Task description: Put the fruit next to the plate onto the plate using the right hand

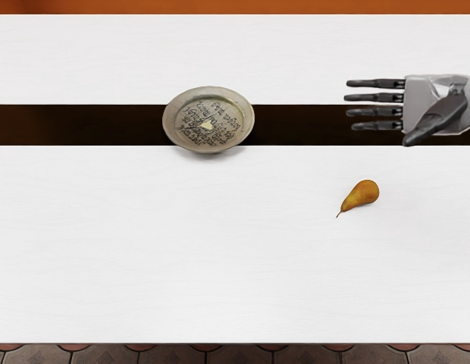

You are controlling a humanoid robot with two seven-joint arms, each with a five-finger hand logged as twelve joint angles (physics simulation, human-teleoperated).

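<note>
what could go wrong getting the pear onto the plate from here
1. The pear lies on its side, well apart from the open right hand; a glancing touch might roll it away.
2. The plate looks shallow and sits across the dark strip; a pear released carelessly could roll off.

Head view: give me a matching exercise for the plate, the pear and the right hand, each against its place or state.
1. plate
2. pear
3. right hand

A. lying on the white table, apart from the hand
B. fingers spread, holding nothing
C. straddling the dark strip

Pairs: 1-C, 2-A, 3-B.
</note>
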